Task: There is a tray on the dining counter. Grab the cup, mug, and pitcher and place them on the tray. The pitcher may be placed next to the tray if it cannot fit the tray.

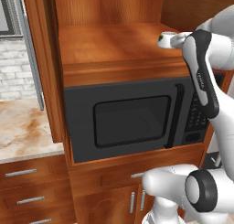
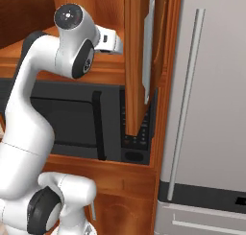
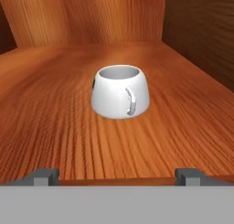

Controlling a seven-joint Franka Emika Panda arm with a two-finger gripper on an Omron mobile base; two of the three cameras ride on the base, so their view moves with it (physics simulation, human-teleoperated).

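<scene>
A squat white mug (image 3: 119, 91) stands upright on a wooden shelf (image 3: 55, 118) above the microwave, its handle turned toward the hand camera. From the left base view the mug (image 1: 165, 39) sits at the shelf's right end, partly behind my arm. My gripper (image 3: 117, 177) is level with the shelf's front edge, a short way from the mug. It is open, and its fingertips (image 3: 43, 176) stand wide apart with nothing between them. The tray, the cup, the pitcher and the dining counter are out of view.
A black microwave (image 1: 128, 118) fills the cabinet niche under the shelf. Wooden walls close the shelf at the back and right (image 3: 201, 31). A marble counter top (image 1: 23, 127) over drawers lies to the left. A grey fridge (image 2: 211, 109) stands to the right.
</scene>
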